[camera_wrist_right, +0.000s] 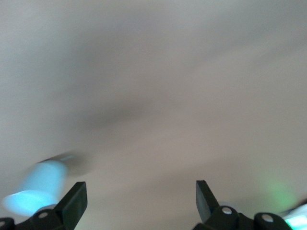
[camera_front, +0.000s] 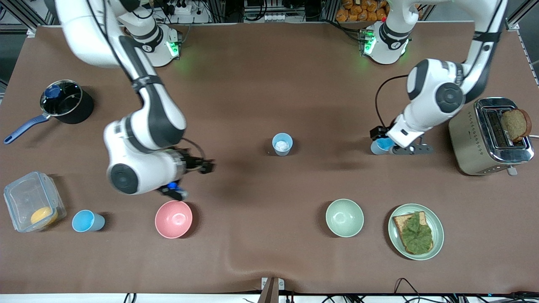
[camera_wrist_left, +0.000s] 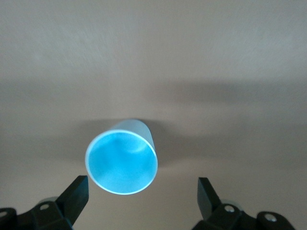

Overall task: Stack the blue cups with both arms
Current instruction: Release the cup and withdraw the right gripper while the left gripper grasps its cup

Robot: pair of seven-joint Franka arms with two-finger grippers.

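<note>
A pale grey-blue cup (camera_front: 282,144) with a whitish inside stands mid-table. A sky-blue cup (camera_front: 87,221) stands beside the clear container at the right arm's end. A bright blue cup (camera_front: 383,145) stands under my left gripper (camera_front: 381,141). In the left wrist view this cup (camera_wrist_left: 121,160) sits just ahead of the open, empty left gripper (camera_wrist_left: 142,191), closer to one finger. My right gripper (camera_front: 176,192) hangs over the table beside the pink bowl. It shows open and empty in the right wrist view (camera_wrist_right: 141,196), with a blurred blue cup (camera_wrist_right: 36,191) at the edge.
A black pot (camera_front: 67,103) with a blue handle and a clear container (camera_front: 31,202) are at the right arm's end. A pink bowl (camera_front: 173,219), a pale green bowl (camera_front: 344,217) and a plate of toast (camera_front: 415,231) line the near side. A toaster (camera_front: 490,134) stands at the left arm's end.
</note>
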